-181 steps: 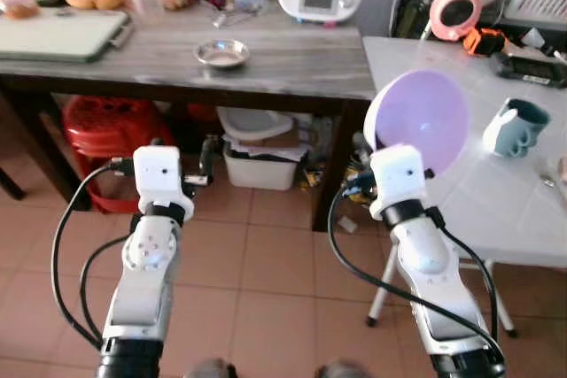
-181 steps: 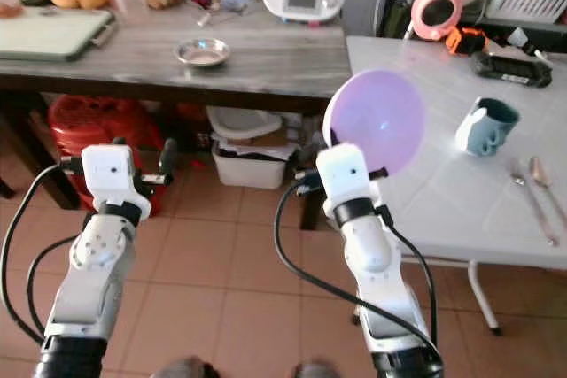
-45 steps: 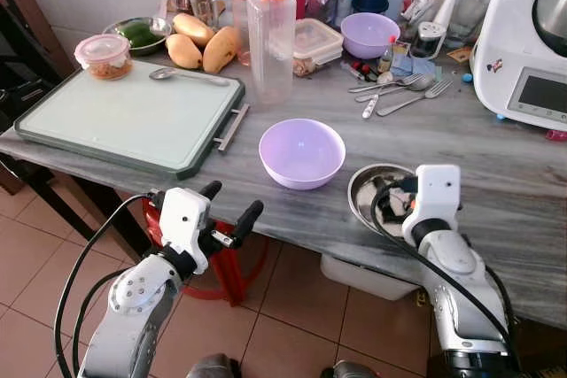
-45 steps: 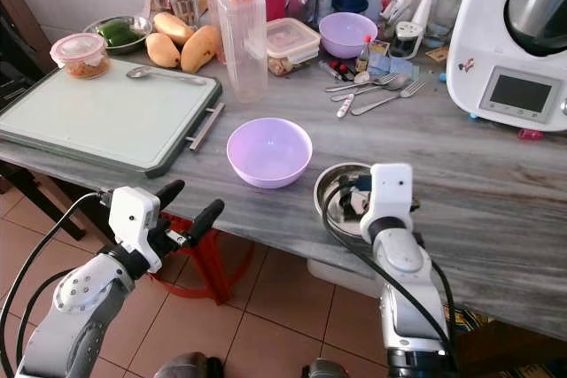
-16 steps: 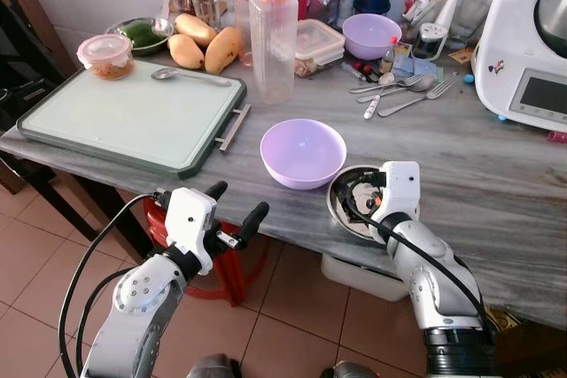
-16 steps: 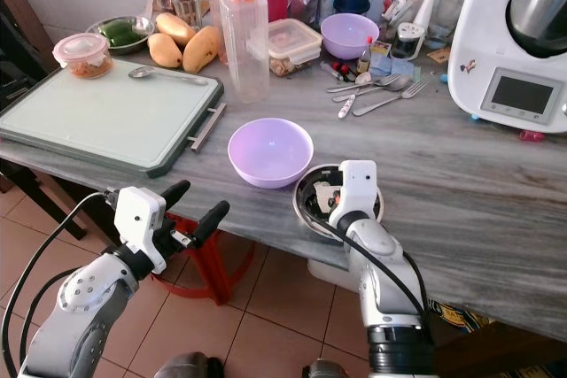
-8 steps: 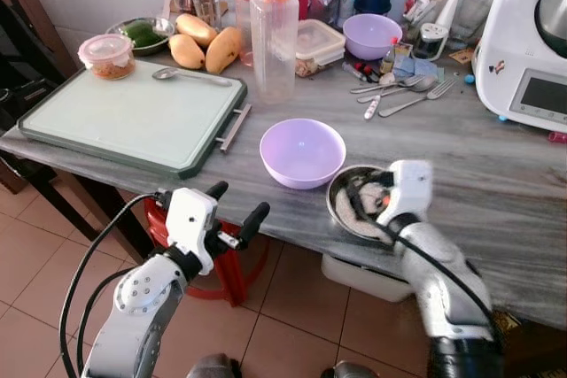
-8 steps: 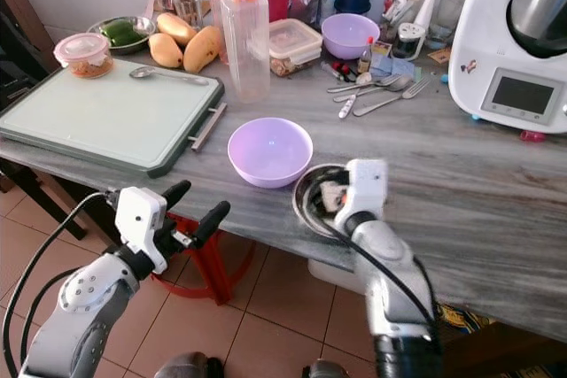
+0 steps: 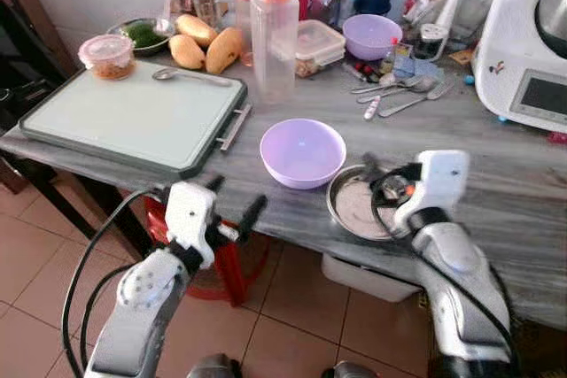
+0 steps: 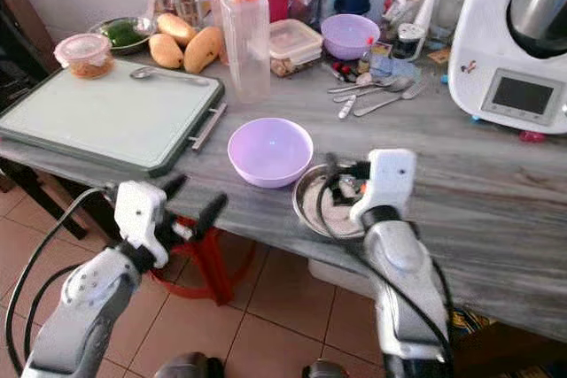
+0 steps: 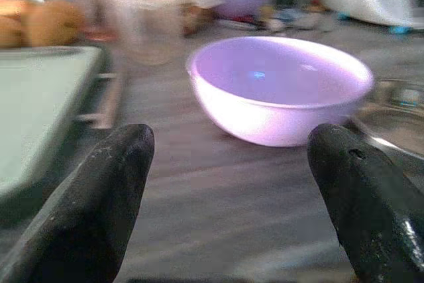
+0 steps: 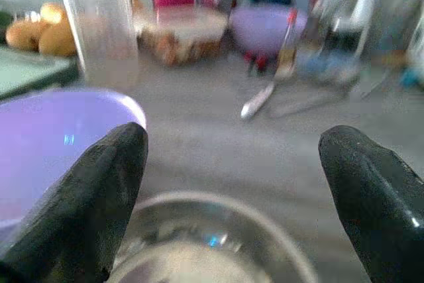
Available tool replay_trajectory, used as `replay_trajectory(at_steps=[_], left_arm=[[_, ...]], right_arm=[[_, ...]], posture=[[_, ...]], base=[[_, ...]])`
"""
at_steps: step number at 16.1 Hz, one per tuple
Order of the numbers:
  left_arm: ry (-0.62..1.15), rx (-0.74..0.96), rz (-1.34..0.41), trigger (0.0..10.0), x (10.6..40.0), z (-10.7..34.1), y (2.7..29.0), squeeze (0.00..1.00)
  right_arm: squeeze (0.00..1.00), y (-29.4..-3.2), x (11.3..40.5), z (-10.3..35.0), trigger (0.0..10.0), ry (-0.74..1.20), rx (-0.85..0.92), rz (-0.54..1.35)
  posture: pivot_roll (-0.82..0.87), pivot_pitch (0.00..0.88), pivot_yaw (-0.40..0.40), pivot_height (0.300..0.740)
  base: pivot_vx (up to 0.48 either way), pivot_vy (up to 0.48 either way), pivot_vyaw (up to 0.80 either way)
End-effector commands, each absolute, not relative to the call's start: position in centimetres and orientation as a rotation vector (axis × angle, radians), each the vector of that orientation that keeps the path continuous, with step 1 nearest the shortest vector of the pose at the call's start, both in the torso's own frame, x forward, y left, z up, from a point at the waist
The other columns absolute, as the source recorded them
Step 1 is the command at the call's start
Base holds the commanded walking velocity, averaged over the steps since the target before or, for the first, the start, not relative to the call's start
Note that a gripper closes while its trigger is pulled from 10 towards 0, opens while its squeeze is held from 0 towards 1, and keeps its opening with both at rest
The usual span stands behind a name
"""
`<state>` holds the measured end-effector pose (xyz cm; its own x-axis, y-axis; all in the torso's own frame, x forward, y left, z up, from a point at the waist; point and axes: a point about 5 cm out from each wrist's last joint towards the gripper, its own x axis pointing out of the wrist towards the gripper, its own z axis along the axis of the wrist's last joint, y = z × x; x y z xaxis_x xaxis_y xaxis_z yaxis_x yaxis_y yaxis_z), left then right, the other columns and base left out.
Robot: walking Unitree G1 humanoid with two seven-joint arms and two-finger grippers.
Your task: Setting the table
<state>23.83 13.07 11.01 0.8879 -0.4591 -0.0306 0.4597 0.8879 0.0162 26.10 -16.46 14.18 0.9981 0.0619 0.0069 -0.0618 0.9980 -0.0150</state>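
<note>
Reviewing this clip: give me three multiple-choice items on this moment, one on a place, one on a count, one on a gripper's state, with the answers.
1. The steel bowl sits:
A. on the cutting board
B. at the counter's front edge, beside the near purple bowl
C. on the floor

2. Purple bowls on the counter:
A. one
B. two
C. four

3. The right gripper is:
A. open above the steel bowl
B. shut on a spoon
C. shut on the bottle

Answers: 1 B, the two bowls sit side by side; 2 B, the second purple bowl stands at the back; 3 A, its fingers are spread wide.
</note>
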Motion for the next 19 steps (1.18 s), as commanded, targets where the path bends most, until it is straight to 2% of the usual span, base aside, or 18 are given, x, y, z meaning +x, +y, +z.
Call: replay_trajectory(at_steps=[1,3,8,19], left_arm=[[0.019,0.055,-0.431,10.0,24.2,11.1,13.5,0.00],[0.013,0.052,-0.345,10.0,24.9,11.2,13.9,0.00],[0.000,0.045,-0.267,10.0,25.7,11.5,13.9,0.00],[0.004,0.017,-0.293,10.0,26.2,11.4,13.3,0.00]], right_arm=[[0.00,-16.4,25.9,14.9,10.0,-0.059,-0.046,0.052],[0.00,-17.0,25.7,15.0,10.0,-0.089,-0.111,-0.020],[0.00,-17.4,26.1,14.7,10.0,-0.085,-0.107,-0.080],[0.00,-18.4,26.3,14.6,10.0,-0.089,-0.104,-0.126]], posture=[[0.02,0.000,0.008,0.740],[0.01,0.000,0.012,0.740],[0.01,0.000,0.011,0.740],[0.00,0.000,0.009,0.740]], base=[[0.000,0.000,0.00],[0.000,0.000,0.00],[0.000,0.000,0.00],[0.000,0.000,0.00]])
